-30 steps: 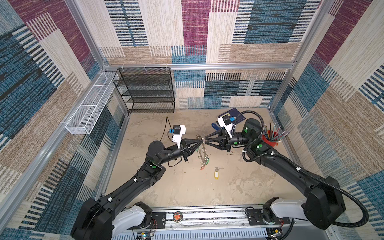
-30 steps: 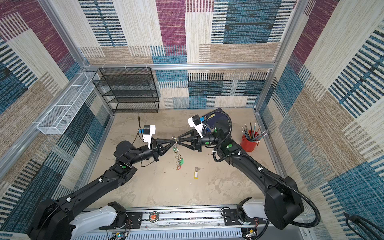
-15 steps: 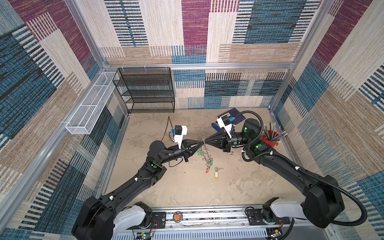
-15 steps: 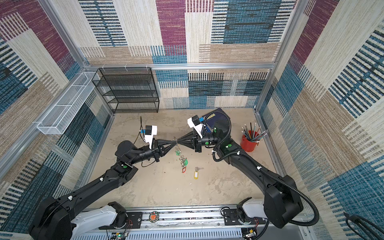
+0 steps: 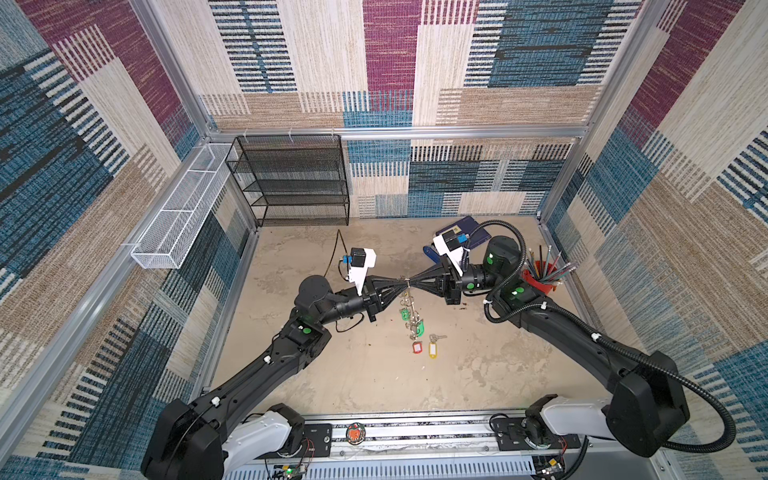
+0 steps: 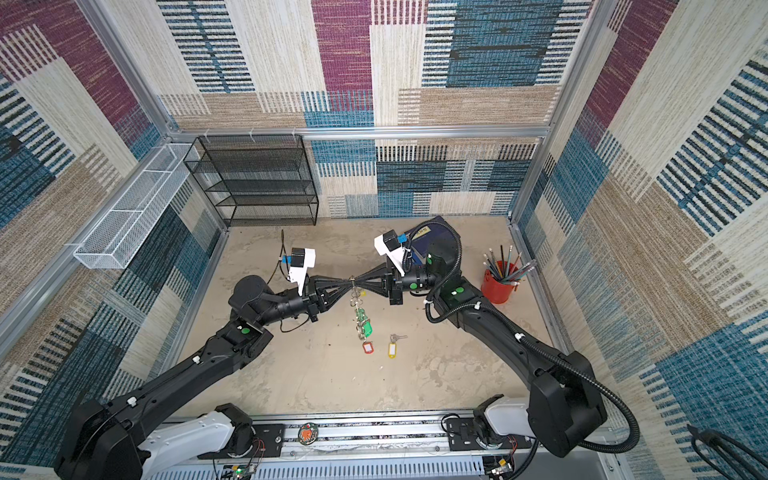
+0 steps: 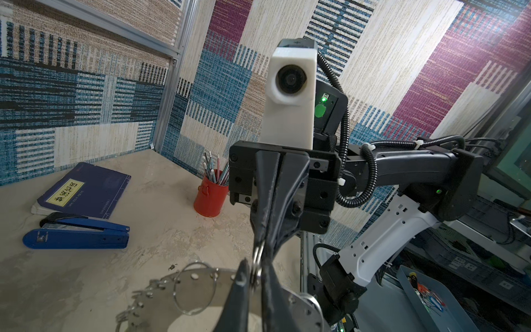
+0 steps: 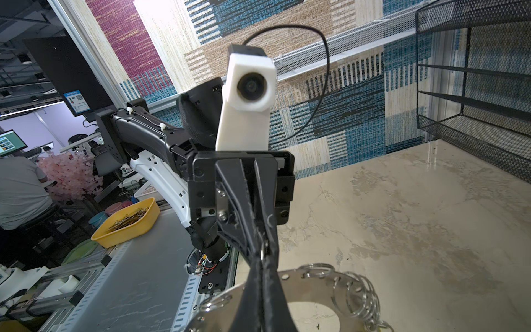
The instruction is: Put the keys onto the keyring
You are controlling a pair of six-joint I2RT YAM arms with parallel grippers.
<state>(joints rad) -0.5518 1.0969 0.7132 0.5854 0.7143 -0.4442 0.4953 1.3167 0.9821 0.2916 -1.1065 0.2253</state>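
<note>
Your left tool (image 5: 402, 285) and right tool (image 5: 413, 284) meet tip to tip above the middle of the worktop (image 5: 374, 386). The right one has its jaws fully closed on a small split ring (image 7: 255, 267) at the rim of the keyring (image 7: 201, 283). The left one has this ring between its fingers (image 7: 238, 296), with only a narrow gap there; whether it presses the ring or not, I cannot tell.

At the back of the worktop stands a black mesh rack (image 5: 291, 183). Behind the right arm you have a dark blue notebook (image 7: 83, 186), a blue stapler (image 7: 77, 232) beside it, and a red cup (image 6: 496, 286) with pencils near the right wall.

The keyring hangs down from the two tools, edge-on in both top views. It carries keys (image 5: 409, 322) with green tags and a red tag (image 5: 417, 347). One yellow-tagged key (image 5: 433, 349) lies loose on the worktop, just beside the red tag.
</note>
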